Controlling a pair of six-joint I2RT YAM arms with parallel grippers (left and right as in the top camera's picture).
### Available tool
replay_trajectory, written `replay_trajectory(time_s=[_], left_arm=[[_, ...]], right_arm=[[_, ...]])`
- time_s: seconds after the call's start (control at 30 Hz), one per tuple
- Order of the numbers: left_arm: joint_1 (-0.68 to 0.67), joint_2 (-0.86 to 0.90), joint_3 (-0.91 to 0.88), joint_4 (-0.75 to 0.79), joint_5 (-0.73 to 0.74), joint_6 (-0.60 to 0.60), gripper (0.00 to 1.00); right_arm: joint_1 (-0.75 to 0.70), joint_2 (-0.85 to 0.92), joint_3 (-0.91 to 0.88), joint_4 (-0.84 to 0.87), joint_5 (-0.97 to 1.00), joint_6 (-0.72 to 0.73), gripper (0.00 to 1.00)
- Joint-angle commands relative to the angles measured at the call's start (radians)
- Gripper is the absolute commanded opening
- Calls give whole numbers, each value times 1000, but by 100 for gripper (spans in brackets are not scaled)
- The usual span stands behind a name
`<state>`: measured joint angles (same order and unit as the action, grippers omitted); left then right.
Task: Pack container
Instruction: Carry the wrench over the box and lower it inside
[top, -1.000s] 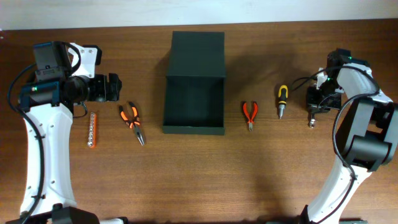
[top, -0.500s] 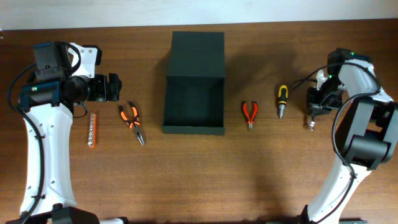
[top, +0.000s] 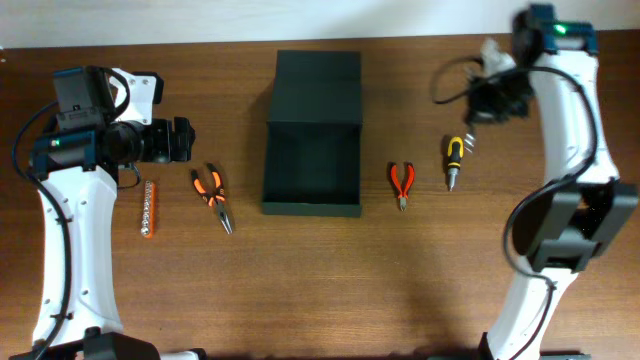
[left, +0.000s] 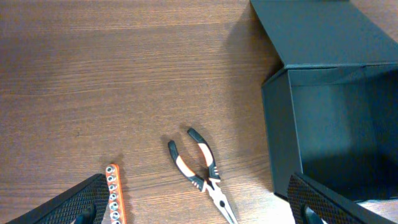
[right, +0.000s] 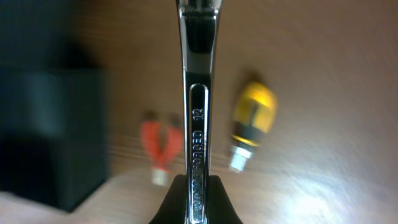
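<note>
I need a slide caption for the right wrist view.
Right claw grips a chrome wrench marked 12 above red pliers, a yellow screwdriver and the container.

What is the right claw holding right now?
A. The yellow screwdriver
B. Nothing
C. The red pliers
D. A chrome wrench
D: the right wrist view shows the wrench clamped in the right claw, with the screwdriver and red pliers lying loose below it.

I see the container (top: 312, 165) centred, its flap (top: 317, 85) laid back behind it; left of it lie pliers (top: 212, 195), then a bit rail (top: 148, 208); right, smaller pliers (top: 402, 184), then a screwdriver (top: 454, 160).
</note>
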<state>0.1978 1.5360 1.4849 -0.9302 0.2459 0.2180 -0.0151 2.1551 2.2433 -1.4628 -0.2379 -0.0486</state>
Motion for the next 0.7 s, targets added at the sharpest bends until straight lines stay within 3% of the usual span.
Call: replay_trajectory(time_s=[0.0,0.23,0.33,0.67], left_arm=[[3,10,23,10,0,16,94],[3,10,23,20,0,16,94],[3,10,23,20,1,16,94],[3,10,23,20,1,16,94]], right_arm=[[144,-72,122,-3,-39,2,4],[389,-65,158,120,27,-111,4],[467,-53,138,175,89,-236,4],[545,81,122,218,104,-587,4]])
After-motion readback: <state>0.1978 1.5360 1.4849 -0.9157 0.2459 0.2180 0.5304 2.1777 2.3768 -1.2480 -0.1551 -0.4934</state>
